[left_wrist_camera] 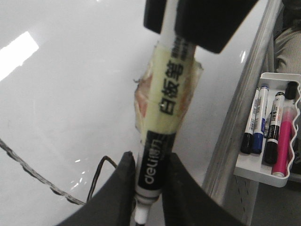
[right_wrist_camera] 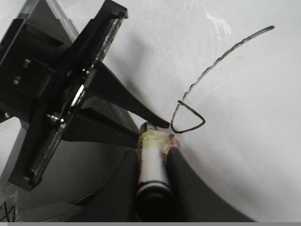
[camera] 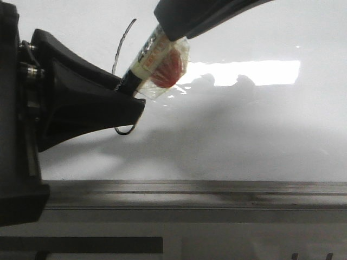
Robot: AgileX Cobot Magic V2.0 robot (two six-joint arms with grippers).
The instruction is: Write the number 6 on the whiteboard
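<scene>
The number 6 (camera: 123, 42) is a thin dark line on the whiteboard (camera: 244, 135), with a slanted stem and a small angular loop (right_wrist_camera: 188, 118); it also shows in the left wrist view (left_wrist_camera: 96, 175). A black-and-white marker (camera: 142, 59), wrapped in yellowish tape with a red patch, slants above the loop. My left gripper (left_wrist_camera: 149, 157) is shut on its black tip end. My right gripper (right_wrist_camera: 155, 151) is shut on its rear end, reaching in from above (camera: 179, 27). The nib is hidden behind the left fingers (camera: 116, 108).
A grey metal rail (camera: 217, 195) runs along the whiteboard's near edge and shows in the left wrist view (left_wrist_camera: 244, 117). Beyond it a white tray (left_wrist_camera: 263, 175) holds several markers, black, blue and pink.
</scene>
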